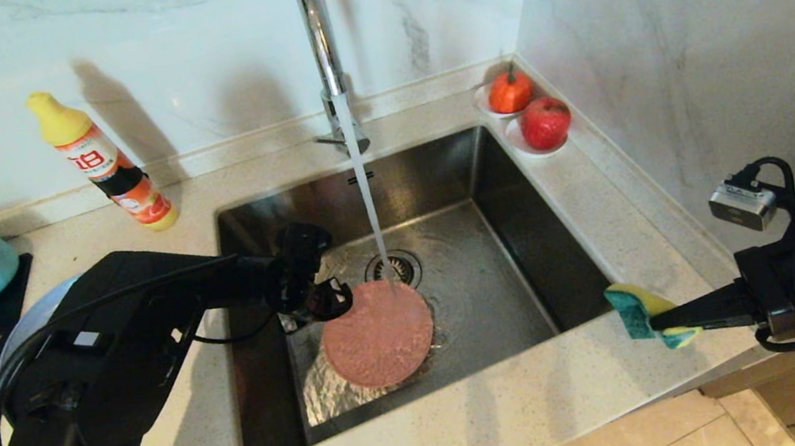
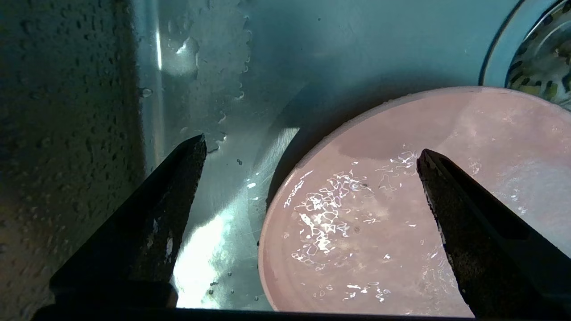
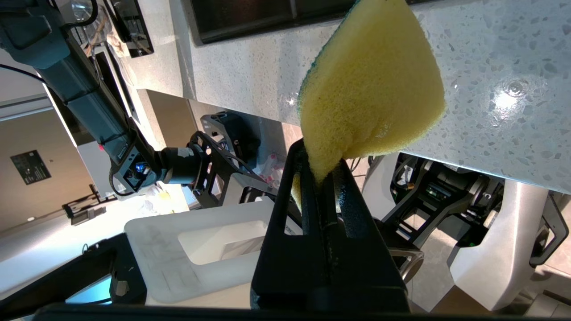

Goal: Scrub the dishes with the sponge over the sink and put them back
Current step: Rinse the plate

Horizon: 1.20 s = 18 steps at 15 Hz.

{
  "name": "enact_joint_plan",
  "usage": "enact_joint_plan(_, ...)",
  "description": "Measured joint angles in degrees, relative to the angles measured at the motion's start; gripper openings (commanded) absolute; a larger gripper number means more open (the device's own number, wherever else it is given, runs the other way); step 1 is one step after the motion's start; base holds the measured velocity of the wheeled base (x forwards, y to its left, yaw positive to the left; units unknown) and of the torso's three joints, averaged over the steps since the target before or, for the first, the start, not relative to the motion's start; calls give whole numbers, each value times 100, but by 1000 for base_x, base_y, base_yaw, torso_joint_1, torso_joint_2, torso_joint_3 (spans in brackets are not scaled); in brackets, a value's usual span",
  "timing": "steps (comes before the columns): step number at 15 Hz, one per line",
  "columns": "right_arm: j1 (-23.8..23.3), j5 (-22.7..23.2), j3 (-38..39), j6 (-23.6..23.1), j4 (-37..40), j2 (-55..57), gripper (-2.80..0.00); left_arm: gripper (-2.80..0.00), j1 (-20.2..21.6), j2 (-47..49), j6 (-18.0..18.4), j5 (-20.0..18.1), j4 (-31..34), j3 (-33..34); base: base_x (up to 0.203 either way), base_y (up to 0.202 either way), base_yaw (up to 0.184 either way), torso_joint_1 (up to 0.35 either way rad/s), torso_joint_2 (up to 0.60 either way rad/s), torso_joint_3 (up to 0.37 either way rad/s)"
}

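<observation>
My left claw (image 2: 312,178) hangs spread over the wet pink plate (image 1: 379,333), frame centre. It looks slippery, so I'd pinch its rim. Right claw (image 3: 328,171) clenches the soft sponge (image 1: 640,313).

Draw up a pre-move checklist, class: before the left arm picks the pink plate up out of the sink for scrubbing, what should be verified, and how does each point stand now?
1. Left end effector open wide enough for the rim: ok, both fingers stand far apart.
2. Left end effector astride the pink plate rim: ok, one finger over the sink floor, one over the plate.
3. Plate gripped: not ok, it lies flat on the basin floor.
4. Right end effector holds the sponge: ok, pinched shut on it.
5. Sponge over the sink: not ok, it hangs above the counter edge.
6. Tap water running: ok, the stream lands by the plate's far rim.
</observation>
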Motion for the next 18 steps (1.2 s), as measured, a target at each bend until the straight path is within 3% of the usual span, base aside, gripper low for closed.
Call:
enact_joint_plan(8,-16,9,11,9,2,18,-280,0,-6,169,156,-6,-12,-35,0,0,0,0,0,0)
enact_joint_plan(18,-73,27,44,4,0,38,-280,0,0,210,545,-419,-15,-40,0,0,0,0,0,0)
